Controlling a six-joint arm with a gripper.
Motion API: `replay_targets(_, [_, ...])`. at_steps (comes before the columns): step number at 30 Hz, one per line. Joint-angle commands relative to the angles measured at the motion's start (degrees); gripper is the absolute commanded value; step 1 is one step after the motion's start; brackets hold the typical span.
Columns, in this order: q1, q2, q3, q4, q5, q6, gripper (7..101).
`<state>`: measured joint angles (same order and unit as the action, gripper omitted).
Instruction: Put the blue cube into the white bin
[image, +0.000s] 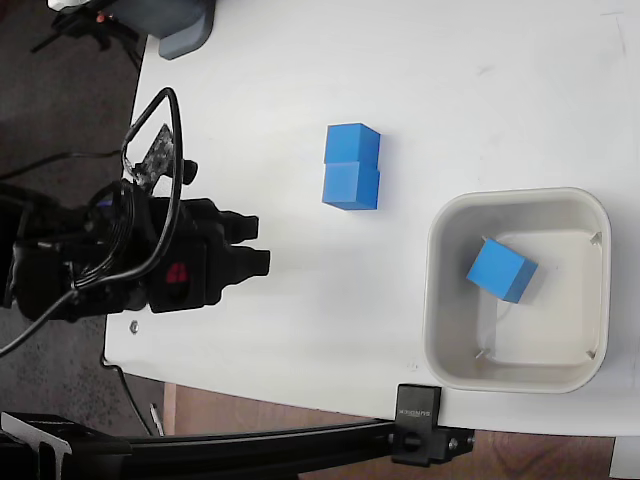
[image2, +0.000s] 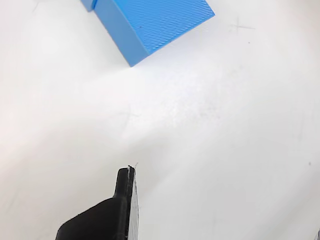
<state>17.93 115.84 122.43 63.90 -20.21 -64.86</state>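
- A black gripper finger is filling the wrist view's bottom edge.
- The gripper is standing released, empty, jaws parted.
- One blue cube is lying tilted, corner-on, in the white bin.
- Two blue cubes are sitting touching on the table.

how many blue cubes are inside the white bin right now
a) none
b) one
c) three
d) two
b) The fixed view shows a single blue cube lying tilted inside the white bin, while the other two cubes sit touching each other on the table outside it.
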Motion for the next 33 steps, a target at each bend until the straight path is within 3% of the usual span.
replay_targets(1, [0.6, -4.2, -5.7, -0.6, -0.3, -4.2, 96.8])
replay_targets(7, [0.2, -13.5, -11.2, -0.7, -1.1, -13.5, 94.4])
replay_targets(12, [-1.2, -17.3, -14.7, -0.1, -1.0, -16.3, 93.5])
replay_targets(20, [-6.7, -28.4, -30.9, 12.9, 2.5, -19.3, 95.7])
replay_targets(33, [-11.8, -35.2, -41.1, 18.3, 3.6, -19.3, 94.6])
